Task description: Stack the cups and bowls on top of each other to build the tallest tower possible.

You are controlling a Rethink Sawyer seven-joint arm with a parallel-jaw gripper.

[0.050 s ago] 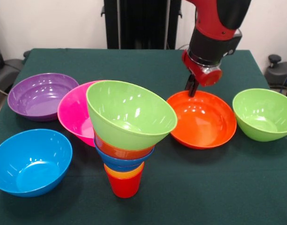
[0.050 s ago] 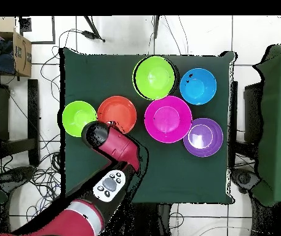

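Tower (image 1: 125, 145) stands near the front middle of the green table (image 1: 148, 65): red cup (image 1: 125, 185) lowest, orange cup nested in it, then a small blue bowl (image 1: 122, 161), a small orange-red bowl (image 1: 119, 151), and a lime green bowl (image 1: 129, 115) on top. The top bowl sits tilted, its mouth turned toward the camera and to one side, so the stack looks top-heavy.

Loose bowls around it: large pink bowl (image 1: 74, 115) just behind and touching or nearly touching the tower; purple bowl (image 1: 40, 96) beyond it; light blue bowl (image 1: 31, 161) beside the tower at the front; large orange-red bowl (image 1: 202, 119) on the other side; second lime green bowl (image 1: 263, 114) farther out.

Gripper (image 1: 192, 87) is down at the far rim of the large orange-red bowl. The dark fingers look closed over that rim, so I judge it gripped, though the contact is small in view.

Step in hand, as I read it: picking up the large orange-red bowl to add to the tower.

Next move calls for lifting it clear, carrying it over the tilted green bowl, and seating it level and gently; a sideways nudge could topple the stack.
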